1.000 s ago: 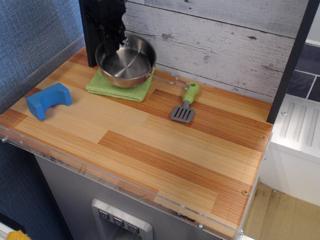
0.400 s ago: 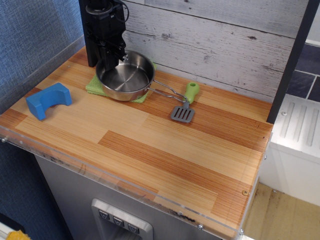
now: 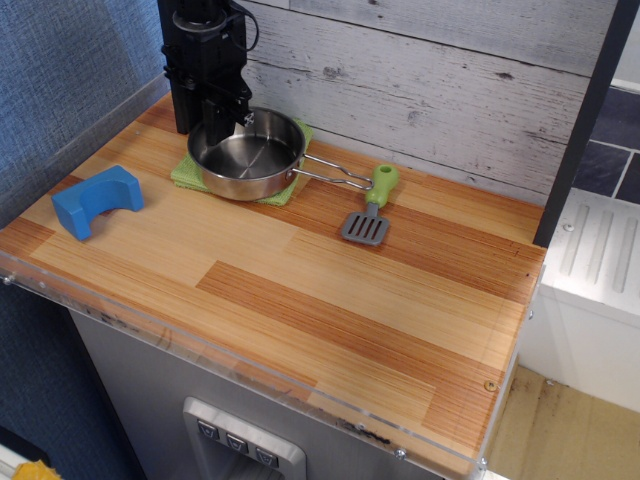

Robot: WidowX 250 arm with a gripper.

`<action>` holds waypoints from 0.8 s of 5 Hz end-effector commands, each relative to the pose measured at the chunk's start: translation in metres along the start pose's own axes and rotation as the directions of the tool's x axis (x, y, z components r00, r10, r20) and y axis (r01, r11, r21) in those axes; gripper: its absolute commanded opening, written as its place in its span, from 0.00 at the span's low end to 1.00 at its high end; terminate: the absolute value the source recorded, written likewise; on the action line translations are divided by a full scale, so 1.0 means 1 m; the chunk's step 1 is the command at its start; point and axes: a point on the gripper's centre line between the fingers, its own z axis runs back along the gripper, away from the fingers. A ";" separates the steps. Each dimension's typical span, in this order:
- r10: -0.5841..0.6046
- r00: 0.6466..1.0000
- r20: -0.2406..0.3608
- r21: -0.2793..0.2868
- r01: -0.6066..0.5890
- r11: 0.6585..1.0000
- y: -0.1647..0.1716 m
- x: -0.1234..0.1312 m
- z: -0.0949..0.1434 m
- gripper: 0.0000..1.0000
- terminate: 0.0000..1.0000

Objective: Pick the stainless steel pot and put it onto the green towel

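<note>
The stainless steel pot (image 3: 246, 156) sits level on the green towel (image 3: 184, 173) at the back left of the wooden counter and covers most of the cloth. Its wire loop handle (image 3: 332, 176) points right, towards the spatula. My black gripper (image 3: 229, 119) comes down from above at the pot's back-left rim. Its fingers straddle the rim and look closed on it. Only the towel's left edge and front right corner show.
A green-handled grey slotted spatula (image 3: 368, 214) lies just right of the pot handle's tip. A blue U-shaped block (image 3: 94, 199) lies at the front left. A grey plank wall stands right behind. The counter (image 3: 330, 300) has a clear plastic front edge.
The pot has come down from a raised, tilted hold to rest flat on the towel and has shifted slightly left. The gripper has come down with it.
</note>
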 end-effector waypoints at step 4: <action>0.024 0.983 0.181 0.023 -0.028 0.999 -0.003 0.018 0.087 1.00 0.00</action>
